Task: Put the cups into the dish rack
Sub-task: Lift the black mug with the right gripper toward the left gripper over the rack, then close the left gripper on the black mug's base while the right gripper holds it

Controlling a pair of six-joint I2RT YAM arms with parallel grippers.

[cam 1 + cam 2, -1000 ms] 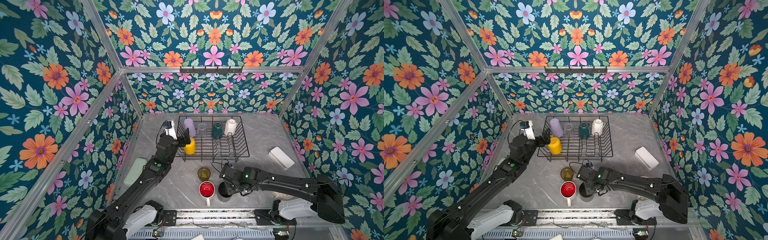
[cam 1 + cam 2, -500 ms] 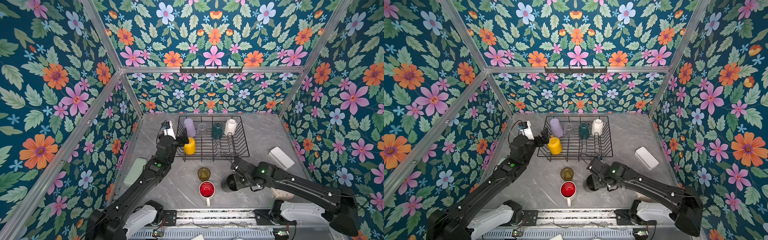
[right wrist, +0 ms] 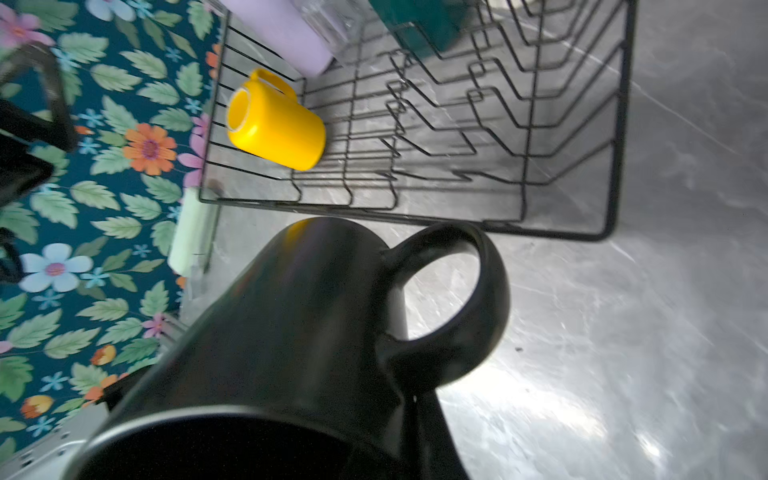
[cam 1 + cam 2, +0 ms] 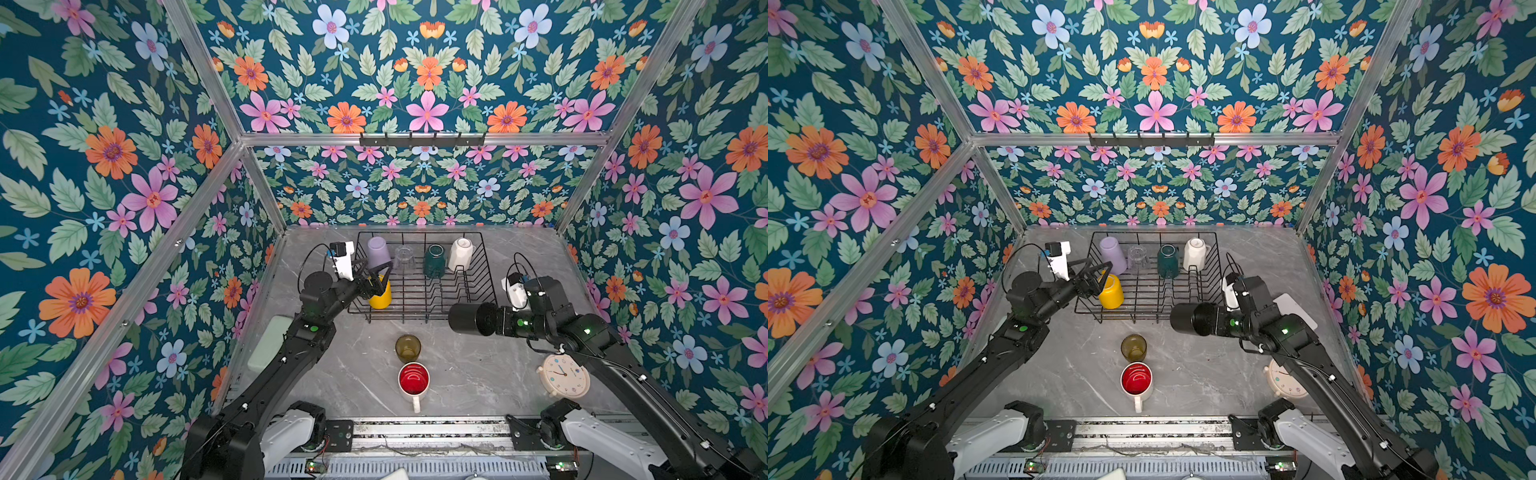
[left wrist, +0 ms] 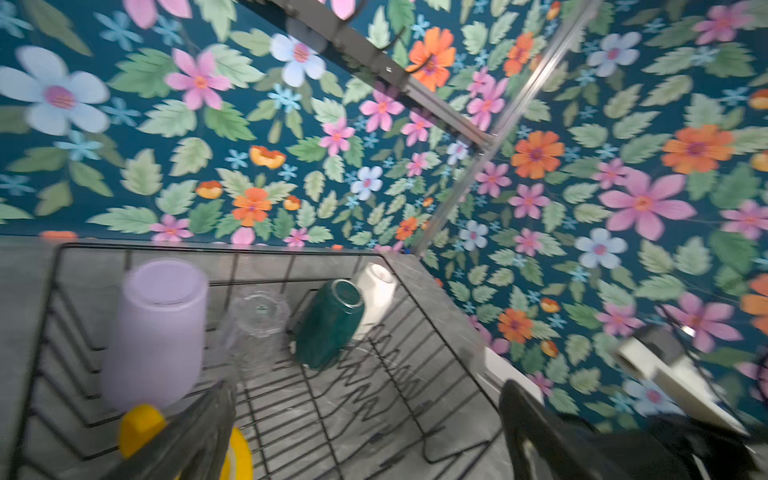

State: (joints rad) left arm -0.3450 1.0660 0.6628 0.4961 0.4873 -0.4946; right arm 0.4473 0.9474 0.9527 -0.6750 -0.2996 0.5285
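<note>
Top view first, starting on the left: the left gripper (image 4: 376,275) hangs over the near-left corner of the dish rack (image 4: 415,291), jaws spread wide above the yellow mug (image 4: 380,297) and gripping nothing. Along the rack's back row come the lilac tumbler (image 4: 378,252), the clear glass (image 4: 404,257), the teal mug (image 4: 435,261) and the white faceted mug (image 4: 460,254), all bottoms-up. Out front on the marble, mouths up, the olive glass (image 4: 408,348) stands just behind the red-lined white mug (image 4: 414,380). And over on the right, the one in play: the black mug (image 4: 471,319) is off the table, lying sideways in the air just off the rack's near-right corner, with the right gripper (image 4: 498,322) clamped on its rim wall. It looks like glazed ceramic, so I'd call it stiff, fairly heavy, slick and breakable. That rim pinch near the handle seems the sound hold, though so far from the mug's middle it could let the mug swing. The count: eight cups, with five in the rack, two on the table and one carried, and a single rack.
</note>
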